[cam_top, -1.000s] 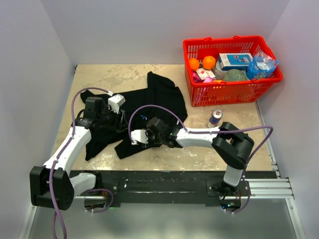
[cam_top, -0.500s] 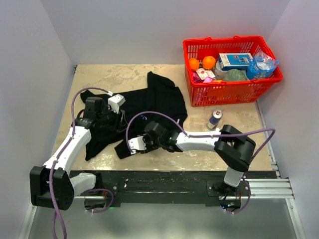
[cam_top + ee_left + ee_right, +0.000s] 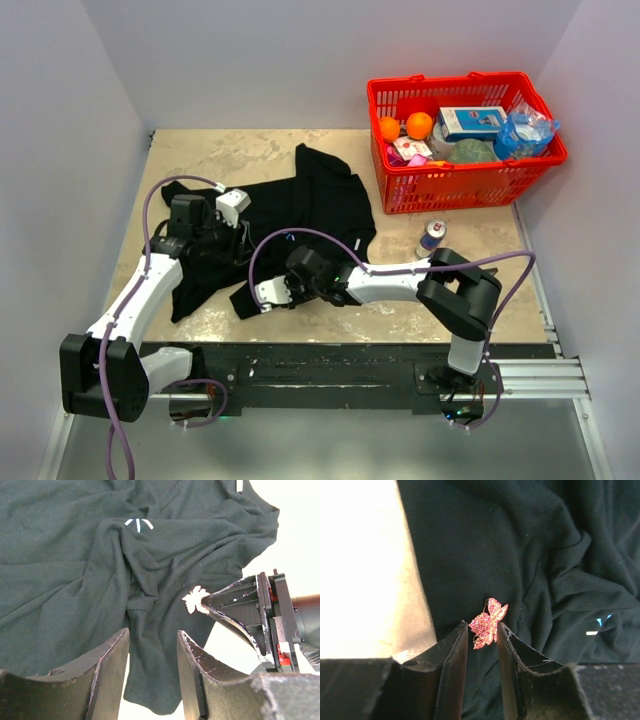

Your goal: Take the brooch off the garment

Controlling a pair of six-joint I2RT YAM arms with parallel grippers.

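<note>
The garment [image 3: 310, 195], a black T-shirt, lies crumpled on the left and middle of the table [image 3: 230, 150], with one part reaching toward the far side and its lower folds near the arms' bases. The brooch [image 3: 488, 622], a small leaf shape that glitters pink, sits on the cloth at the near edge of the shirt, just beside a strip of bare tabletop. The right gripper [image 3: 482, 627] is low over that spot with its jaws narrowly apart. The brooch's near end lies between the two fingertips [image 3: 457, 645] and looks to be at or almost at both inner faces, but I cannot tell whether it is actually pinched. In the left wrist view one right fingertip meets the brooch from the side. The left gripper [image 3: 152, 635] is over the shirt to the left of the brooch. Its jaws stand apart, and dark folds and a bit of table show through the gap. At the far right a red basket [image 3: 465, 185] holds two oranges [image 3: 419, 124] and some packets. A small can [image 3: 432, 238] stands on the table just in front of the basket.
</note>
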